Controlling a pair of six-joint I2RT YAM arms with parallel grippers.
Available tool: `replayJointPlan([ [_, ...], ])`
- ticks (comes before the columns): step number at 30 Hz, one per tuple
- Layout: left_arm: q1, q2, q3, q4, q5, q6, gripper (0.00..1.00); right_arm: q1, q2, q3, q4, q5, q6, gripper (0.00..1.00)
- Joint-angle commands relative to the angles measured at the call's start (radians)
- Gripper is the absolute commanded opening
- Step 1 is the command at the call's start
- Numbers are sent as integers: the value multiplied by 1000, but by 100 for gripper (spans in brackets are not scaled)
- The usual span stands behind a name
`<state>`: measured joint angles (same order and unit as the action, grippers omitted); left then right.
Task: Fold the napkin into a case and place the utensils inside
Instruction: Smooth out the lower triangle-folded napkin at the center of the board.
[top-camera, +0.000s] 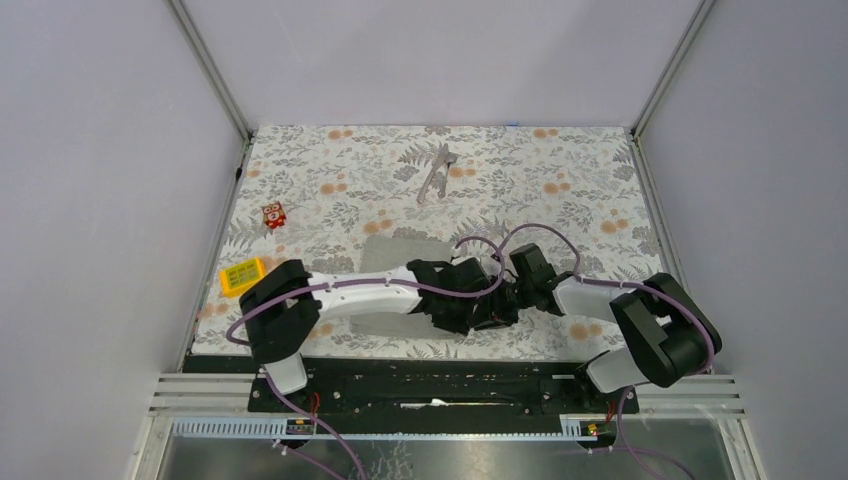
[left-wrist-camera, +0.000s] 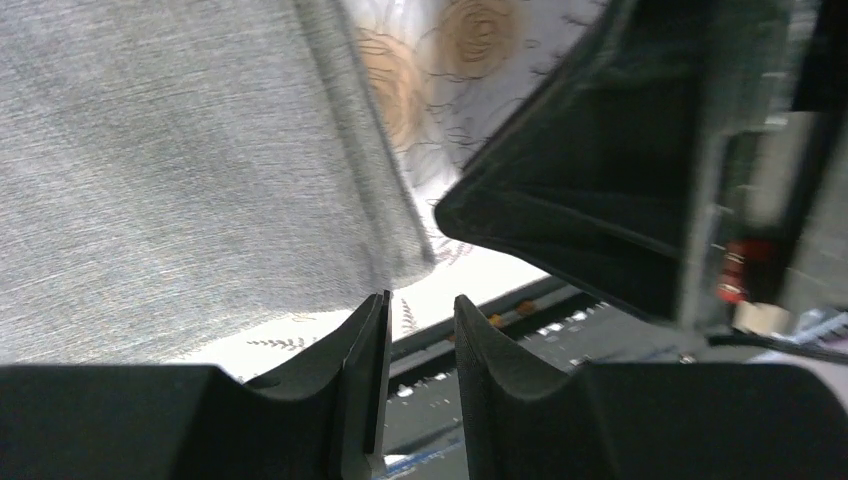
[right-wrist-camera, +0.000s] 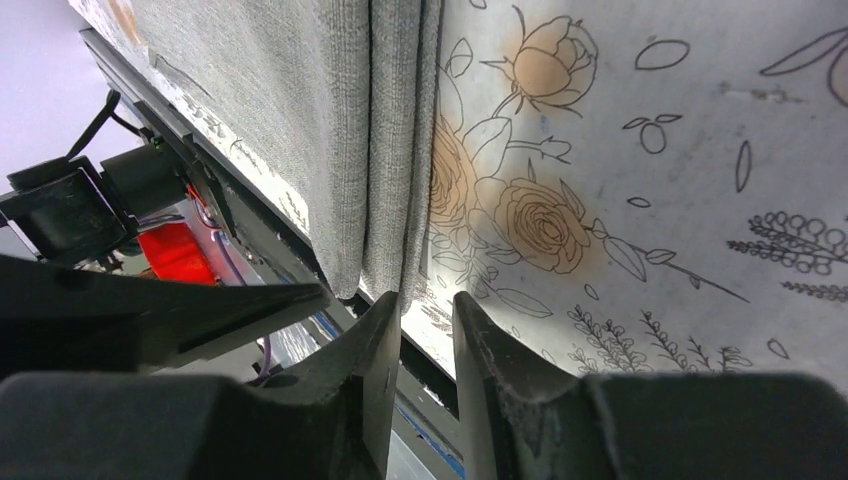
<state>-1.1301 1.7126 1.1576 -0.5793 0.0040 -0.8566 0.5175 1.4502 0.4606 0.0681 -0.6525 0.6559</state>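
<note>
Floral worktop (top-camera: 560, 180) between grey walls (top-camera: 100, 200); left tool (left-wrist-camera: 420, 335) and right tool (right-wrist-camera: 428, 335) stand narrowly parted, empty, beside napkin (left-wrist-camera: 150, 180).

light: even, soft | shadows: faint | left wrist: motion-blurred

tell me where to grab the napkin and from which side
The napkin lies flat, so only an edge offers purchase. Probably take its near right corner, coming in low from the near side: the edge looks doubled into a thick lip there, just ahead of the right end effector.
</note>
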Motion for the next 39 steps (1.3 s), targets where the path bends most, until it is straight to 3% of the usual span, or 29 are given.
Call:
replayJointPlan([
  [1, -30, 46, 77, -96, -165, -36, 34, -13, 21, -9, 63, -47, 0, 34],
  [12, -46, 122, 112, -122, -197, -30, 33, -13, 82, -35, 160, -93, 23, 35],
  [21, -59, 165, 144, -131, -184, -20, 17, -13, 102, -29, 174, -100, 25, 35],
  [24, -64, 156, 158, -135, -184, -19, 8, -13, 113, -31, 184, -99, 26, 28],
  [29, -70, 140, 163, -138, -180, -32, 6, -13, 126, -33, 210, -105, 40, 15],
  [39, -94, 158, 199, -138, -161, -36, 7, -13, 131, -37, 223, -108, 51, 7],
])
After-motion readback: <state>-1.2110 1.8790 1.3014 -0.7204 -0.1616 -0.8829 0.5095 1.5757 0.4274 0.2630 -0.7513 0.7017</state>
